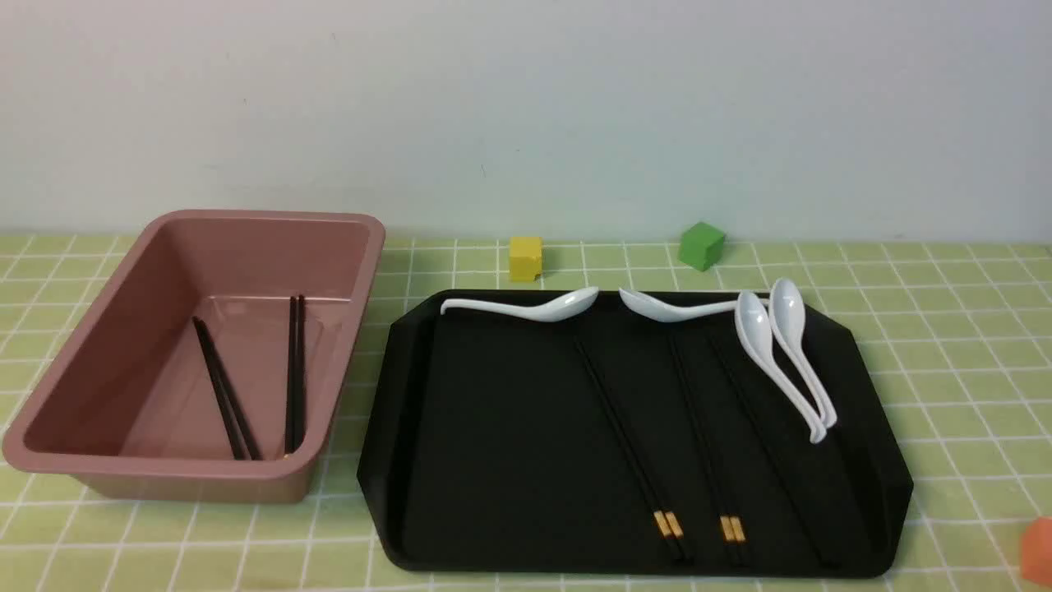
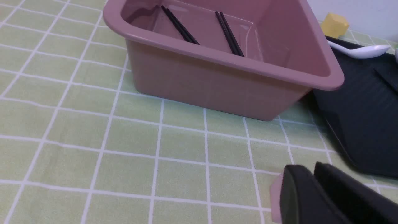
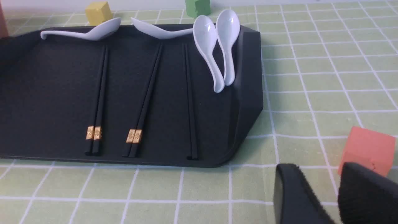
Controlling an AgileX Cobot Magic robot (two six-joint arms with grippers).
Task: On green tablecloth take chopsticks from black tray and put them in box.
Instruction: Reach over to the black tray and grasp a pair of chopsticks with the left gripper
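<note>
The black tray point(image 1: 493, 427) lies on the green tablecloth point(image 1: 945, 329). Three pairs of chopsticks lie side by side in it: a left pair point(image 1: 625, 444), a middle pair point(image 1: 703, 444) and a right pair point(image 1: 772, 460). They also show in the right wrist view point(image 3: 147, 96). The pink box point(image 1: 246, 255) stands left of the tray with two pairs of chopsticks point(image 1: 222, 390) inside. Neither gripper shows in the front view. My left gripper point(image 2: 309, 168) is shut and empty, low over the cloth near the box point(image 2: 217, 84). My right gripper point(image 3: 320, 169) is open and empty, off the tray's near right corner.
Several white spoons point(image 1: 768, 353) lie along the tray's far edge and right side. A yellow cube point(image 1: 526, 257) and a green cube point(image 1: 701, 245) sit behind the tray. An orange cube point(image 3: 368, 149) sits by my right fingers. A pale pink block point(image 2: 275, 199) lies beside my left fingers.
</note>
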